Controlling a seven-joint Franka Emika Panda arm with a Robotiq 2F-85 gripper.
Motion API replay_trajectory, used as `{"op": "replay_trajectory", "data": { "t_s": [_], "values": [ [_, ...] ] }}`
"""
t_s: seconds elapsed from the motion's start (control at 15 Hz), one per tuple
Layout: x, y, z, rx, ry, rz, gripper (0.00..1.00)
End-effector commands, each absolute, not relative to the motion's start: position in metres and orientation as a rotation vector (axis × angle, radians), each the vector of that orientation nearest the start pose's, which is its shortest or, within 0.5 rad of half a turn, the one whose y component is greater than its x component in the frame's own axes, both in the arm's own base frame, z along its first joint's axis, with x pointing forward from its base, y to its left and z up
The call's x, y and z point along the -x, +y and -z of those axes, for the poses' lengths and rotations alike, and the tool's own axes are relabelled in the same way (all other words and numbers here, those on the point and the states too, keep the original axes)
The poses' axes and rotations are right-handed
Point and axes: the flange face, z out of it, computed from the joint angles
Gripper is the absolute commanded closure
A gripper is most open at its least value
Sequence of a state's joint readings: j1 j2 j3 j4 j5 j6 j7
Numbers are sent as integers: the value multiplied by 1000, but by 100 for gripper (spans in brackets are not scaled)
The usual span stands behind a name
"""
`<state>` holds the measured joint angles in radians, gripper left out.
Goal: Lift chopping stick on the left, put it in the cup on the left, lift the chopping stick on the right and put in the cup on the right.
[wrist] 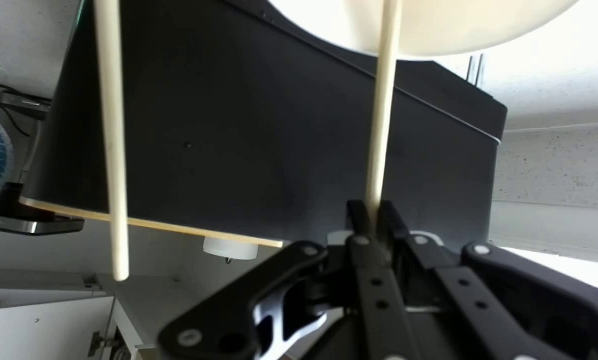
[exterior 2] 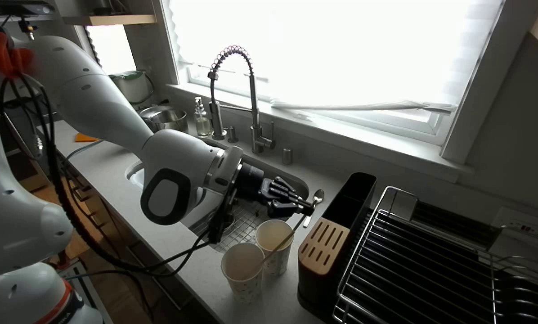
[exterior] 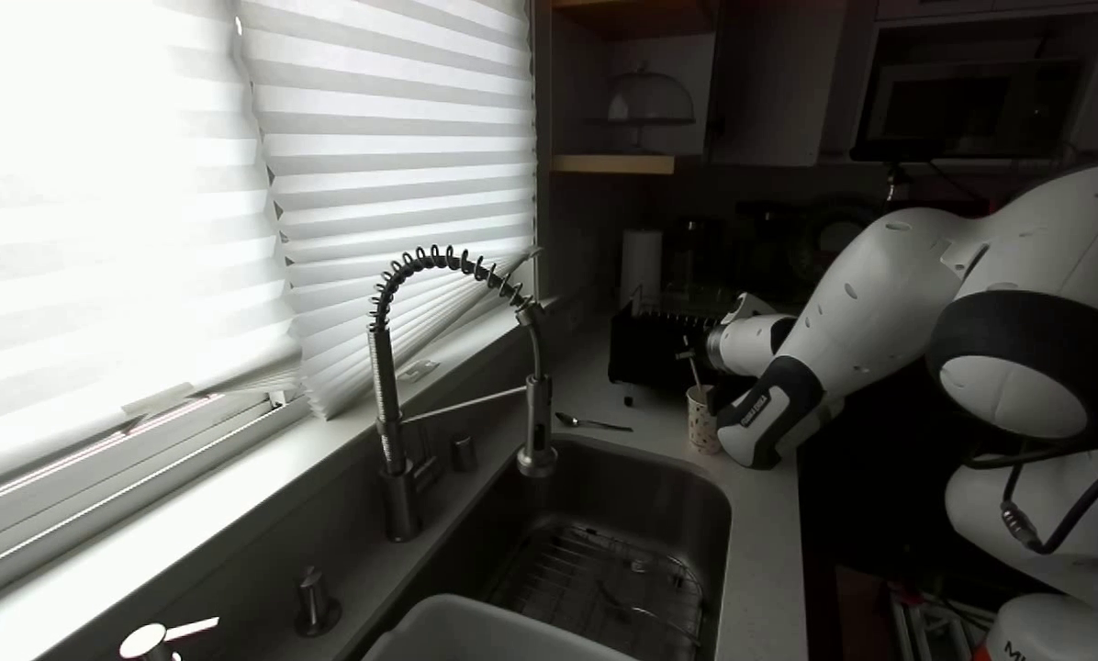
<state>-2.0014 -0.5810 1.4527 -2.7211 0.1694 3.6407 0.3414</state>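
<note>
Black in finish and narrowed to a pinch at the two-fingered gripper point(wrist: 373, 215): clamps a slim, round, pale wooden chopstick point(wrist: 383, 110) near its upper end. Crosses, in the wrist view, the mouth of a white patterned paper cup point(exterior 2: 283, 258); cannot tell whether resting on the bottom, with lower tip out of sight. Find a second slim, pale wooden chopstick point(wrist: 115, 150) free of the gripper, leaning from another white patterned paper cup point(exterior 2: 246, 288) and, in an exterior view, passing before the farther cup. Record both cups as upright, side by side, on the pale grey counter point(exterior 2: 280, 306); cannot tell whether touching each other. Observe just beside these a black box-shaped utensil holder with slotted wooden top point(exterior 2: 324, 246), then a silver wire dish rack point(exterior 2: 408, 265). Note a silver metal spoon point(exterior 2: 318, 196) lying on the counter, near the stainless-steel sink point(exterior: 673, 477) and its arched spring faucet point(exterior: 386, 395). List a white robot arm point(exterior 2: 179, 153) reaching over the counter edge.
</note>
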Motion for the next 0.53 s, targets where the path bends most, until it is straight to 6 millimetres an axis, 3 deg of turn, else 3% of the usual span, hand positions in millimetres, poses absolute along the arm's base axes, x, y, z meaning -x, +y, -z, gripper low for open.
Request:
{"op": "replay_trajectory", "data": {
  "t_s": [0.0,0.13,0.2,0.33,0.47],
  "values": [
    [-378,-240,-371,-2076,-855,-1201,98],
    [-378,-240,-370,-2076,-849,-1199,98],
    [-378,-240,-370,-2073,-845,-1196,67],
    [-378,-240,-369,-2078,-841,-1194,61],
    [-378,-240,-368,-2081,-839,-1193,46]
  ]
}}
